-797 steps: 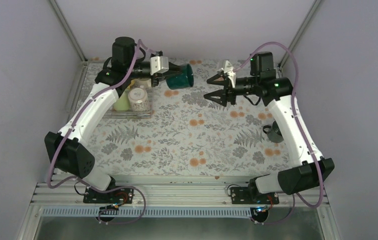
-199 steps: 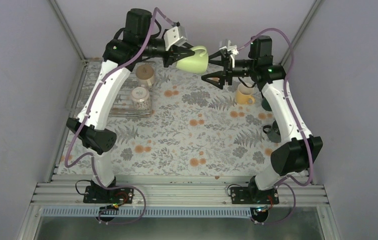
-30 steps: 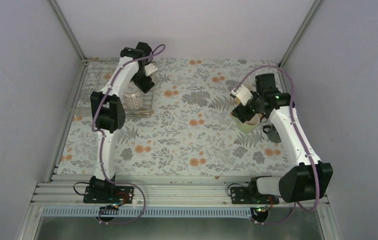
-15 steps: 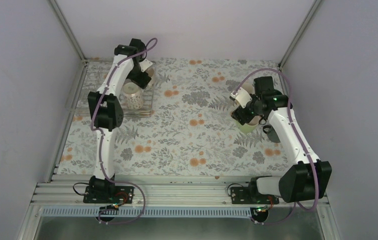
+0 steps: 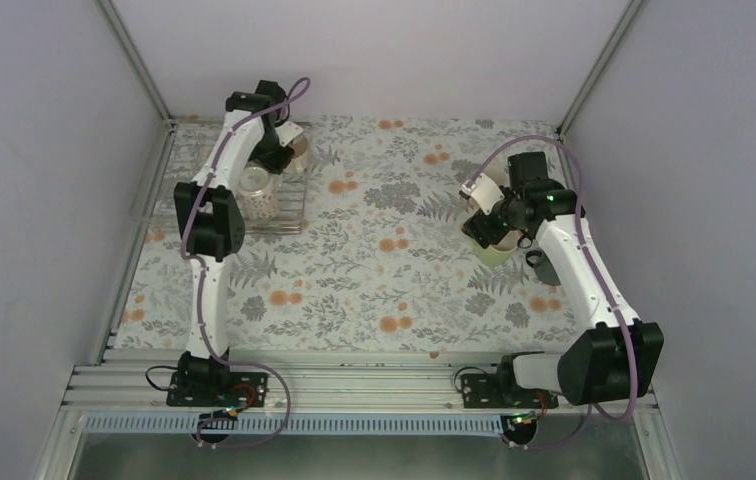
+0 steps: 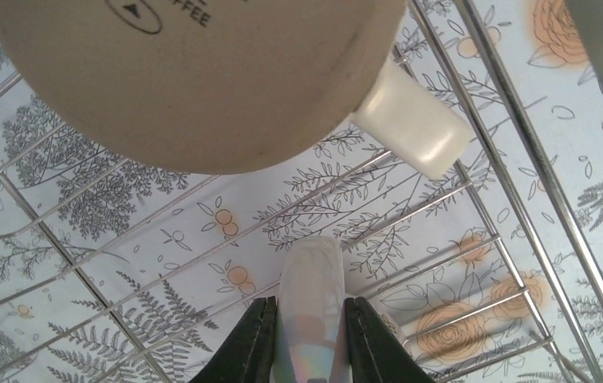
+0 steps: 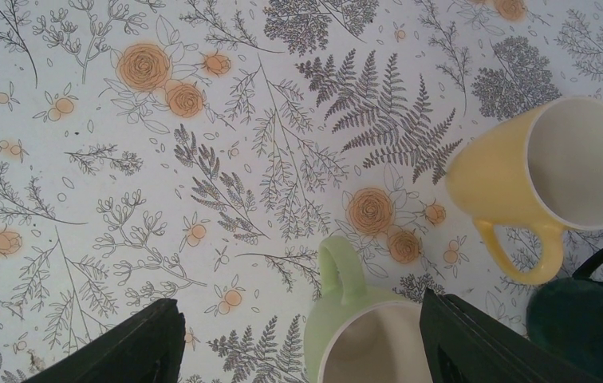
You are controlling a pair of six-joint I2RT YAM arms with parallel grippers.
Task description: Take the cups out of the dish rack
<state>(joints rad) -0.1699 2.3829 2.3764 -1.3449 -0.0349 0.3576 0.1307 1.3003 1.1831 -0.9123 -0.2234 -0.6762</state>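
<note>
The left tool (image 6: pixel 310 303) hangs over the dish rack (image 5: pixel 292 215) with its fingers drawn close together, clenched on a pale glossy strip (image 6: pixel 310 267) that sticks out past the fingertips. That strip is the handle of the patterned mug. Just ahead of the fingertips the cream-white mug (image 6: pixel 195 80) sits upside down on the bars, base up. Its handle (image 6: pixel 410 128) points to the right of the wrist view, and it does not touch the tool. In the top view the patterned mug (image 5: pixel 253 190) shows over the near part of the rack, close against the left arm and partly hidden by it.

The right tool (image 7: pixel 298 303) is released, its fingers spread wide above the floral surface (image 7: pixel 123 159). The pale green mug (image 7: pixel 362 343) stands upright on the surface between the fingers, nearer the right one, and touches neither. Its handle reaches forward beyond the fingertips. The yellow mug (image 7: pixel 537 171) stands upright farther ahead and to the right. The dark green mug (image 7: pixel 585 311) is near the yellow one, outside the right finger.
</note>
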